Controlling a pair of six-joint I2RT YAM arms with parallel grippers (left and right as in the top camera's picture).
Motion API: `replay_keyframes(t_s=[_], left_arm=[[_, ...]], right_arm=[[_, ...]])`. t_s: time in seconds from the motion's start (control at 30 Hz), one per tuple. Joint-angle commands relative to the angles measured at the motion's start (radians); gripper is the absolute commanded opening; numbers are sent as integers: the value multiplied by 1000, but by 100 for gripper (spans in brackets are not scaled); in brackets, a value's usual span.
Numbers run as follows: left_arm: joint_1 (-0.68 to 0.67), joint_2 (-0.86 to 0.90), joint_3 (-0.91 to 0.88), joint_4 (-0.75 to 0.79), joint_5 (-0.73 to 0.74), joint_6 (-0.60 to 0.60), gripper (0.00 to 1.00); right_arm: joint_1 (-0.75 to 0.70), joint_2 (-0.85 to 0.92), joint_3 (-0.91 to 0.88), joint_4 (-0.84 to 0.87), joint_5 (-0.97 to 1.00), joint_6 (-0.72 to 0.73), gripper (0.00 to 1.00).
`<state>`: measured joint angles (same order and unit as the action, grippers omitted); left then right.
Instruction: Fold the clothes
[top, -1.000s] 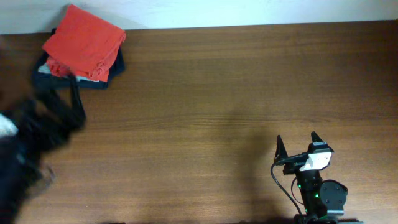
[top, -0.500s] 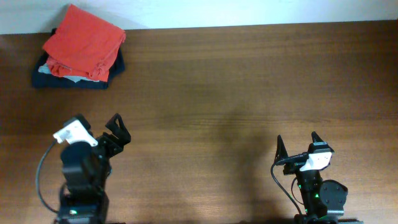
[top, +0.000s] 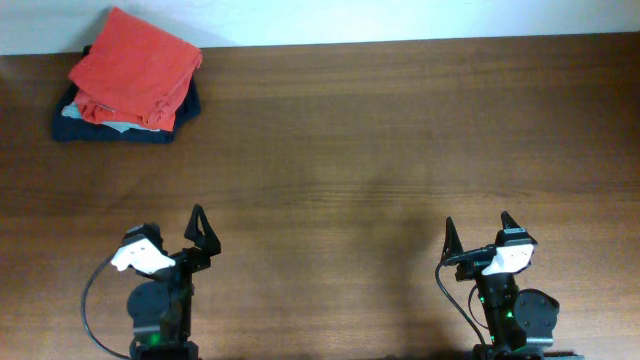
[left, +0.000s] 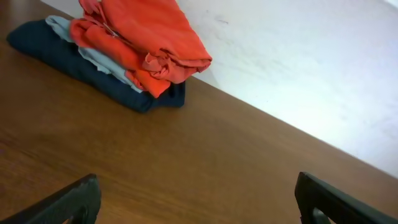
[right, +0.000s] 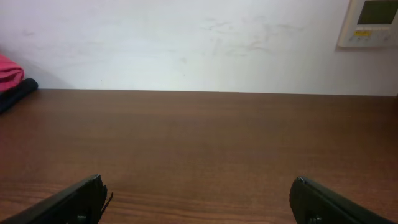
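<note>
The clothes, an orange-red folded shirt (top: 135, 65), lie on top of a small stack at the table's far left corner; the left wrist view shows the shirt (left: 149, 31) with its print hidden. My left gripper (top: 175, 228) is at the front left, far from the stack, open and empty (left: 198, 199). At the front right my right gripper (top: 478, 228) also stands open with only bare wood between its fingers (right: 199, 199). A sliver of the shirt (right: 7, 70) shows at the right wrist view's left edge.
Under the shirt lie a pale blue-grey layer (left: 93, 56) and a dark navy folded garment (top: 70, 127). The brown wooden table (top: 380, 150) meets a white wall (right: 186, 43) at the back. A wall control panel (right: 370, 23) hangs at the right.
My left arm swung back from beside the stack to the front left and settled lower, with its gripper open. The right arm and the stack stayed still.
</note>
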<state>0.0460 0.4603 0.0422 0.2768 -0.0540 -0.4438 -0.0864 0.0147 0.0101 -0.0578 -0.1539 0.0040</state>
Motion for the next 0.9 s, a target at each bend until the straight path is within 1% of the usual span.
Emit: replay_keyframes(t_s=[0.0, 0.3, 0.33, 0.5, 0.7, 0.73, 0.8, 0.87], left_arm=[[-4, -43, -31, 2, -2, 105, 99], [-4, -167, -32, -179, -4, 188, 99], [-4, -193, -32, -233, -4, 205, 99], [-5, -272, -32, -357, -10, 232, 99], [-32, -367, -32, -357, 5, 445, 99], [-50, -399, -32, -357, 5, 523, 99], [-63, -424, -32, -357, 5, 568, 99], [-68, -441, -32, -357, 5, 578, 99]], right_arm=[[-6, -7, -5, -6, 5, 11, 99], [-6, -7, -5, -6, 5, 11, 99], [-6, -7, -5, -6, 5, 11, 99], [-6, -7, -5, -6, 5, 12, 99], [-6, -8, -5, -6, 5, 12, 99], [-6, -7, -5, -6, 5, 11, 99], [-6, -8, -5, -6, 5, 12, 99], [-6, -7, -5, -6, 5, 11, 99]])
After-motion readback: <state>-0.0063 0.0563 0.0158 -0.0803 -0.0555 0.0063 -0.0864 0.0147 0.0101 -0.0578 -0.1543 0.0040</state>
